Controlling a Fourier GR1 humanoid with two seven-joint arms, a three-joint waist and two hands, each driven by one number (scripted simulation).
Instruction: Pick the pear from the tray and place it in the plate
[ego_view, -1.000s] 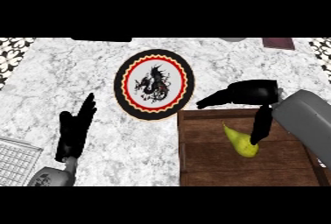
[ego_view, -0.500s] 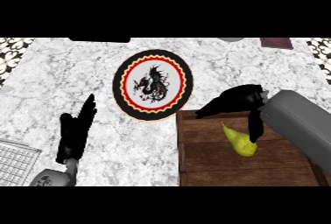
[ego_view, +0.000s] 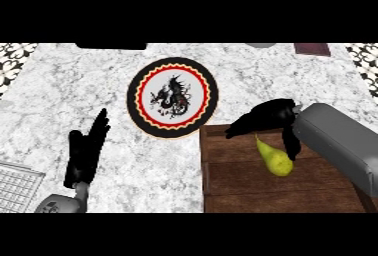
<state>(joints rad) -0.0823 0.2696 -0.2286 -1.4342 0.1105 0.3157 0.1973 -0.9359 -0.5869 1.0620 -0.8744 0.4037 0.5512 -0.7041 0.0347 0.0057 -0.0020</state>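
1. The pear (ego_view: 275, 160) lies on its side in the wooden tray (ego_view: 244, 192), in the tray's far part. It has not been lifted.
2. Its long axis runs roughly away from the robot. The narrow stem end points to the far side and a little left, and the broad end lies nearer the robot.
3. The right hand (ego_view: 267, 116) sits directly over the stem end. Its fingers (ego_view: 240, 129) reach down on the pear's left and its thumb (ego_view: 292, 145) on the pear's right.
4. Fingers and thumb stand apart, straddling the narrow end. They do not look closed on the fruit, though where the hand covers the tip I cannot tell if they touch it.
5. So the pear lies just below and toward the robot from the palm. My judgement is that the next move is to close across the short axis at the neck, then lift.
6. The plate (ego_view: 140, 80) lies on the counter to the far left of the tray, just beside its far left corner. The carry would go left and away from the robot.
7. The left hand (ego_view: 83, 155) rests open at the view's left, fingers straight, well apart from the pear. The right hand is clearly the nearer one.
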